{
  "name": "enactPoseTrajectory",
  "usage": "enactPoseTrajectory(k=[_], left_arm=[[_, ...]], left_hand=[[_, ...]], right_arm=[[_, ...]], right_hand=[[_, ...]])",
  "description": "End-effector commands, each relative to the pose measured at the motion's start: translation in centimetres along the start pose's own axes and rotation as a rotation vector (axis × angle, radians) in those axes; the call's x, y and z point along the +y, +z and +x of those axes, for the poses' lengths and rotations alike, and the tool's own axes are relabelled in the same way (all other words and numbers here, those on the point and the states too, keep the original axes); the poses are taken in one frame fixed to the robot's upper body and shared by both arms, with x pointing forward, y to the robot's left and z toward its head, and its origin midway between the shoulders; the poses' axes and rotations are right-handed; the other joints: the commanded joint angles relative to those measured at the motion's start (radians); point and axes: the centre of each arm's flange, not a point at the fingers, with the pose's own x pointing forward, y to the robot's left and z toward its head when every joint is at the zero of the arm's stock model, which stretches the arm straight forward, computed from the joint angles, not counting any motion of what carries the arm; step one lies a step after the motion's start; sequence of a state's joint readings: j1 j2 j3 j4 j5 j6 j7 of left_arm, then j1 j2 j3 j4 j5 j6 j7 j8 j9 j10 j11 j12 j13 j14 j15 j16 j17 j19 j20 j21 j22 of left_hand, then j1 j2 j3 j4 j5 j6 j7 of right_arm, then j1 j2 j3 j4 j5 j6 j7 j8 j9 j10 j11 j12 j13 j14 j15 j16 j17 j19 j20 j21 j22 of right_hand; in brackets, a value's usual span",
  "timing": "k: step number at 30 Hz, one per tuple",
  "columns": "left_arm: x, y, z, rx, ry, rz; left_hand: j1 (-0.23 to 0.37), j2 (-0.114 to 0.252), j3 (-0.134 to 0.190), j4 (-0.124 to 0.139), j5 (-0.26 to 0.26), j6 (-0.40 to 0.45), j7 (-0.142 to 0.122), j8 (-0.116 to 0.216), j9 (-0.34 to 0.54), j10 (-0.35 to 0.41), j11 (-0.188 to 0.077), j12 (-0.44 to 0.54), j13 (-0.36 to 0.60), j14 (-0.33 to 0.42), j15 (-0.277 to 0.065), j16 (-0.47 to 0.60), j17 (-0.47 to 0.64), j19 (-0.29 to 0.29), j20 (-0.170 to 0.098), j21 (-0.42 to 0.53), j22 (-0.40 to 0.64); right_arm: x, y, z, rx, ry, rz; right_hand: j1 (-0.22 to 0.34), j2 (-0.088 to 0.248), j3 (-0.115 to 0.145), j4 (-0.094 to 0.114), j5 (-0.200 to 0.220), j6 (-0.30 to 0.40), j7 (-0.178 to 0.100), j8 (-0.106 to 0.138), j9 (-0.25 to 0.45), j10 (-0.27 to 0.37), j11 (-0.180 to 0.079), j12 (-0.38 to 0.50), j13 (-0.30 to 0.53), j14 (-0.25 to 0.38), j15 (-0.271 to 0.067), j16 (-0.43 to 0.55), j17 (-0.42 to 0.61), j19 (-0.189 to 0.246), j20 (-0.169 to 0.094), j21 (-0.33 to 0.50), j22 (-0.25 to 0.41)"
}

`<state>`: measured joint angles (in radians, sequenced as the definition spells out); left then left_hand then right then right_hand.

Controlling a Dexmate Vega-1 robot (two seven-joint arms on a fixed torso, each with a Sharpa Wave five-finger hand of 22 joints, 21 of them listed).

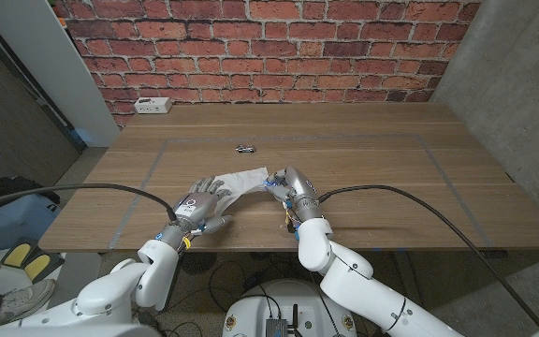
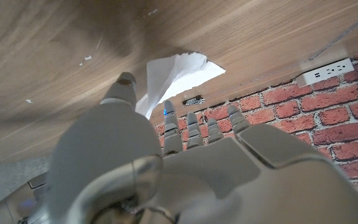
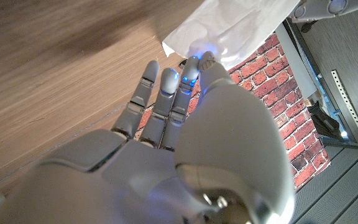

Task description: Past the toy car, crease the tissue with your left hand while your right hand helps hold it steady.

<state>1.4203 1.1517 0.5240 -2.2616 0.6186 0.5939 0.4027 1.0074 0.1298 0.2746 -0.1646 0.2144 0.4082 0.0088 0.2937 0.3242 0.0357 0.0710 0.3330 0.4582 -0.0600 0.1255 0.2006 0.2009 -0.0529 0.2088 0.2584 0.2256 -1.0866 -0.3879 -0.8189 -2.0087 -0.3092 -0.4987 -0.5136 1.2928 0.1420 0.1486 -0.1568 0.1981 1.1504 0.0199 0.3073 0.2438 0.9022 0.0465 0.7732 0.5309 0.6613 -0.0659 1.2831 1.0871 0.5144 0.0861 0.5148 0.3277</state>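
Two hands at white tissue (image 1: pixel 242 180), near table (image 1: pixel 363 159) front edge | left hand (image 1: pixel 200 208) fingers spread on its near corner | right hand (image 1: pixel 286 186) fingertips pinch its right edge | head view: small dark toy car (image 1: pixel 245 148) beyond tissue | crumpled thin paper | wood grain, brick wall (image 1: pixel 279 47), white power strip (image 1: pixel 152 106)

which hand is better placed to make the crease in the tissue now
Left. The left hand lies spread on the tissue, while the right hand pinches its right edge, suited to steadying.
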Motion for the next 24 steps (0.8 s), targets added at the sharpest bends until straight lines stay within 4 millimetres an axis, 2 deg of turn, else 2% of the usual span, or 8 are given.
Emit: enactPoseTrajectory(k=[1,6,10,15,18,19,22,24], left_arm=[[-0.3,0.3,-0.5,0.016,0.042,0.035],[0.2,0.0,-1.1,0.025,0.089,0.032],[0.7,-0.1,-1.6,0.025,0.119,0.014],[1.3,0.0,-2.1,0.021,0.158,-0.004],[1.8,0.0,-2.3,0.017,0.190,-0.020],[1.9,0.1,-2.4,0.019,0.201,-0.024],[2.3,0.0,-2.5,0.031,0.216,-0.032],[2.4,0.0,-2.5,0.032,0.218,-0.041]], left_hand=[[0.047,0.023,0.036,-0.004,-0.004,0.099,-0.001,0.055,0.023,0.060,-0.010,0.040,0.015,0.058,-0.014,0.018,-0.003,0.041,0.002,0.023,0.003],[0.046,0.022,0.047,0.006,-0.004,0.245,-0.014,0.106,0.021,0.129,-0.030,0.069,0.018,0.119,-0.037,0.025,-0.008,0.085,0.002,0.044,0.001],[0.045,0.018,0.051,0.007,-0.005,0.290,-0.021,0.116,0.014,0.158,-0.038,0.077,0.018,0.140,-0.043,0.028,-0.010,0.104,0.003,0.054,0.001],[0.032,0.026,0.058,0.016,-0.009,0.392,0.001,0.143,0.002,0.206,-0.061,0.080,0.009,0.185,-0.061,0.039,-0.009,0.126,0.004,0.065,-0.001],[0.027,0.034,0.067,0.020,-0.013,0.437,-0.001,0.153,-0.006,0.242,-0.076,0.085,0.003,0.209,-0.076,0.044,-0.009,0.137,0.004,0.071,-0.001],[0.027,0.043,0.076,0.021,-0.013,0.466,0.010,0.160,-0.010,0.254,-0.079,0.084,-0.001,0.213,-0.080,0.044,-0.008,0.143,0.004,0.075,-0.001],[0.035,0.053,0.100,0.018,-0.014,0.494,0.033,0.158,-0.020,0.294,-0.094,0.087,-0.010,0.241,-0.104,0.047,-0.010,0.168,0.002,0.088,-0.001],[0.037,0.055,0.106,0.017,-0.014,0.500,0.037,0.161,-0.018,0.297,-0.095,0.086,-0.011,0.242,-0.105,0.047,-0.010,0.172,0.002,0.090,-0.001]], right_arm=[[-0.2,0.3,-0.3,0.012,-0.029,0.036],[-0.4,-0.1,-0.4,0.027,-0.050,0.026],[-0.5,-0.4,-0.4,0.044,-0.064,0.013],[-0.5,-0.9,-0.5,0.066,-0.070,0.000],[-0.7,-1.3,-0.7,0.079,-0.073,-0.009],[-0.8,-1.3,-0.8,0.083,-0.076,-0.010],[-1.0,-1.5,-0.9,0.086,-0.079,-0.012],[-1.1,-1.6,-1.0,0.085,-0.082,-0.011]], right_hand=[[0.006,-0.003,0.009,-0.004,0.001,0.080,0.074,0.002,0.006,0.003,0.002,0.007,0.003,0.010,-0.087,0.002,0.004,-0.002,0.002,0.013,0.008],[0.006,-0.002,0.013,-0.003,0.002,0.080,0.075,0.000,0.008,0.002,0.002,0.007,0.000,0.007,-0.090,0.007,0.013,-0.006,0.003,0.023,0.015],[0.004,-0.002,0.017,-0.002,0.002,0.079,0.075,-0.002,0.009,-0.003,0.002,0.009,0.003,0.009,-0.088,0.006,0.014,-0.008,0.003,0.032,0.021],[0.004,-0.003,0.020,-0.003,0.003,0.080,0.076,-0.003,0.011,-0.004,0.001,0.010,0.001,0.007,-0.088,0.007,0.019,-0.011,0.004,0.042,0.027],[0.004,-0.004,0.022,-0.003,0.003,0.080,0.077,-0.005,0.010,-0.005,0.002,0.010,-0.001,0.008,-0.088,0.005,0.020,-0.013,0.003,0.046,0.030],[0.003,-0.004,0.023,-0.003,0.003,0.080,0.076,-0.005,0.011,-0.006,-0.002,0.010,0.000,0.007,-0.088,0.006,0.022,-0.013,0.003,0.048,0.031],[0.003,-0.005,0.024,-0.003,0.003,0.081,0.078,-0.006,0.010,-0.007,0.000,0.011,0.000,0.007,-0.088,0.003,0.019,-0.014,0.004,0.051,0.033],[0.003,-0.006,0.024,-0.003,0.002,0.081,0.078,-0.007,0.010,-0.006,0.001,0.010,-0.003,0.007,-0.089,0.003,0.016,-0.015,0.004,0.054,0.034]])
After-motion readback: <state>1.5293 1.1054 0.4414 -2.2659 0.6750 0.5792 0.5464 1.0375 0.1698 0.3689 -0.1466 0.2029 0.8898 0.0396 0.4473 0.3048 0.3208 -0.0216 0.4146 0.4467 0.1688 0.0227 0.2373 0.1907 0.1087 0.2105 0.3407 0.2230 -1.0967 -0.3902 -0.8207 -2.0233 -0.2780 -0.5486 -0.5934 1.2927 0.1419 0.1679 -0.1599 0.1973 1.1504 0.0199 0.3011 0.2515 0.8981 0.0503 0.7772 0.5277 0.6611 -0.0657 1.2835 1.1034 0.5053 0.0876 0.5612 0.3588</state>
